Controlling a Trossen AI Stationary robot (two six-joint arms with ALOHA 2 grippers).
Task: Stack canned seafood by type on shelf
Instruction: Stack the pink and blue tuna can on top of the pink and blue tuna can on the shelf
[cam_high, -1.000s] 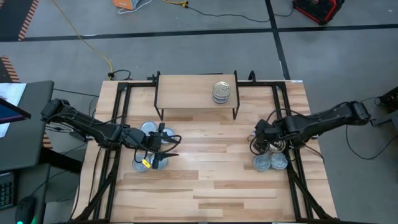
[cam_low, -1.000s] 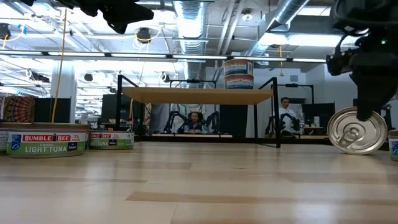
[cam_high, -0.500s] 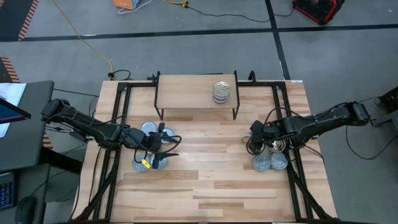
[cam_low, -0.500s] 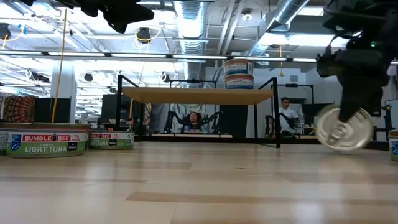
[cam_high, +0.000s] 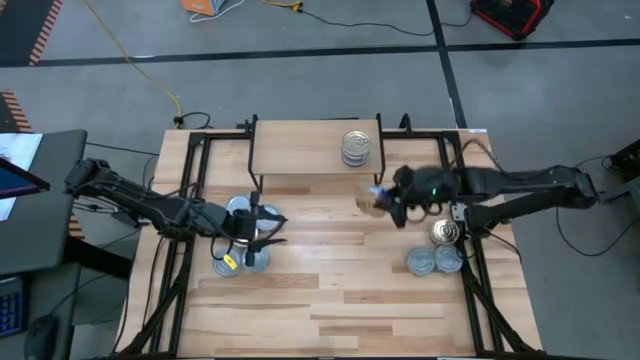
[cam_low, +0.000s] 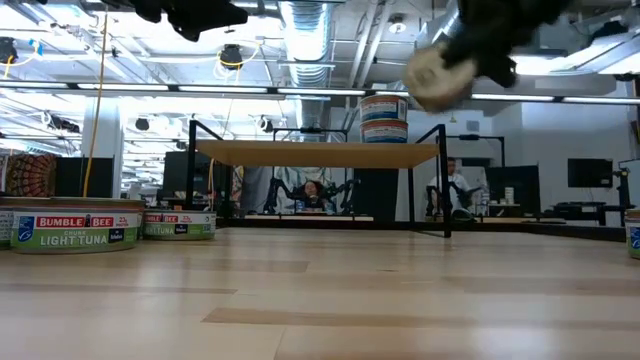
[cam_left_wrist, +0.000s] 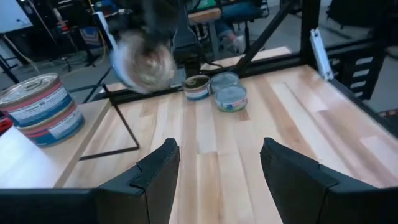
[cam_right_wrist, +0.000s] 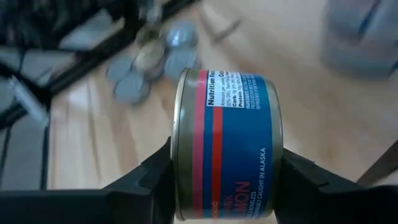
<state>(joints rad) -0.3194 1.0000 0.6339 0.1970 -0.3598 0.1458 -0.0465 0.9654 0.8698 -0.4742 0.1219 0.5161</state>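
Since a sec ago the right gripper (cam_high: 385, 205) has lifted off the tins at the table's right edge and swung inward w/ a salmon tin (cam_right_wrist: 227, 144); it's now up in the air just in front of the shelf (cam_high: 300, 146), near its right front leg. In the low view the tin (cam_low: 437, 68) went from resting on edge at table level to above shelf-top height, blurred.

The tin sits crosswise between the right gripper's two fingers (cam_right_wrist: 140, 186), clamped on its flat ends, blue/red label facing the wrist cam.

Stack of two tins (cam_high: 356, 147) on the shelf's right part, unchanged. Three tins (cam_high: 437, 255) left on the table at right.

Left gripper (cam_high: 258, 230) hasn't moved: fingers (cam_left_wrist: 157, 174) apart, nothing held, over the tuna tin cluster (cam_high: 240, 258) at table left.
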